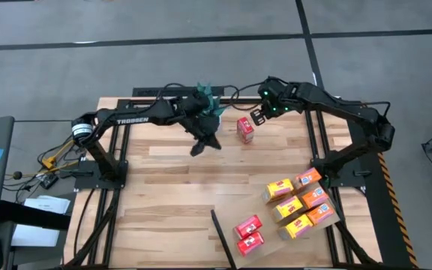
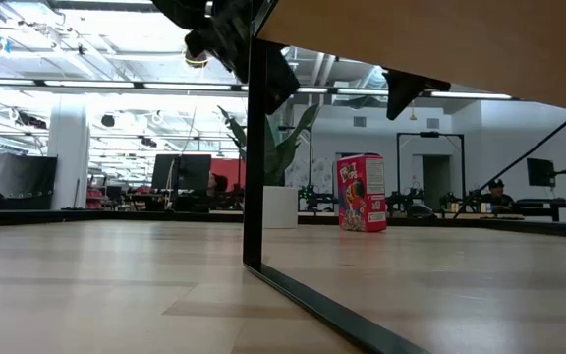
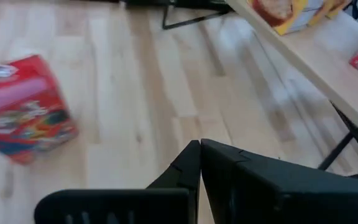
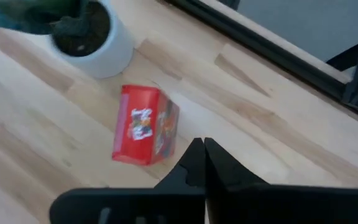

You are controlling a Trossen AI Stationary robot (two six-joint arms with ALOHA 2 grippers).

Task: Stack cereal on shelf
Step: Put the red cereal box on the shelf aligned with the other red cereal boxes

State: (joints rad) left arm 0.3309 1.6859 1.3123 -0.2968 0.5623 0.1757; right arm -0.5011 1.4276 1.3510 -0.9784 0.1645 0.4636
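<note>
One red cereal box (image 1: 245, 129) stands upright on its base on the planked tabletop near the far edge, also visible in the low view (image 2: 362, 192). My right gripper (image 1: 258, 116) hovers just right of it, shut (image 4: 199, 151), with the box (image 4: 145, 127) below its fingertips. My left gripper (image 1: 205, 145) hangs left of the box, shut (image 3: 199, 154), with the box (image 3: 20, 118) off to one side. The pale shelf (image 1: 231, 206) fills the near right corner. Several yellow and orange boxes (image 1: 278, 189) and two red ones (image 1: 247, 225) lie on it.
A potted plant in a white pot (image 4: 95, 34) stands at the far edge, just left of the red box and close to my left arm (image 1: 148, 114). The shelf's dark leg (image 2: 254, 147) and dark edge (image 1: 220, 232) stand in the table's near middle.
</note>
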